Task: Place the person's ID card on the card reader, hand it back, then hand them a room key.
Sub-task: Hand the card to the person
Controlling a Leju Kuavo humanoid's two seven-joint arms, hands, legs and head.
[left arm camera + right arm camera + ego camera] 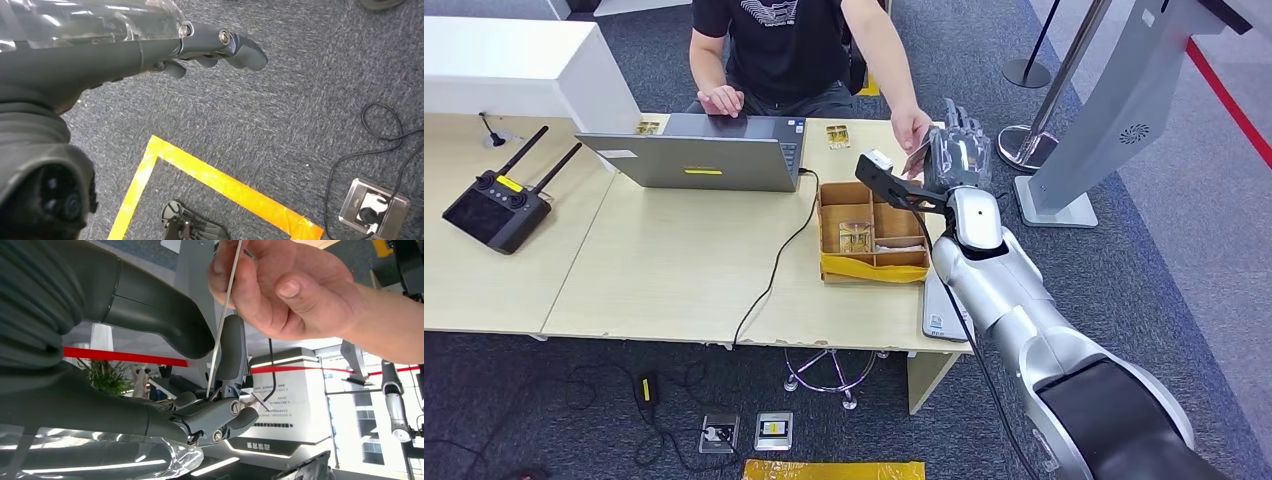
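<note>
The right hand (220,405) and the person's hand (280,285) both hold the ID card (220,335). Next, probably the card reader (944,310).

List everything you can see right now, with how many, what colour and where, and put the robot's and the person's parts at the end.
Card: one, seen edge-on, between the person's hand and the right hand's fingers.
Laptop: one, grey, open on the table.
Table: one, light wood.
Tray: one, brown with compartments, yellow front, beside the laptop.
Remote controller: one, black, two antennas, far end of the table.
Cable: one, black, from laptop over the table edge.
Floor tape: yellow, on grey carpet.
Floor sockets: two, metal.
Person's hand: pinches the card.
Right hand: dark, raised at the card.
Left hand: dark, hanging over the carpet.
</note>
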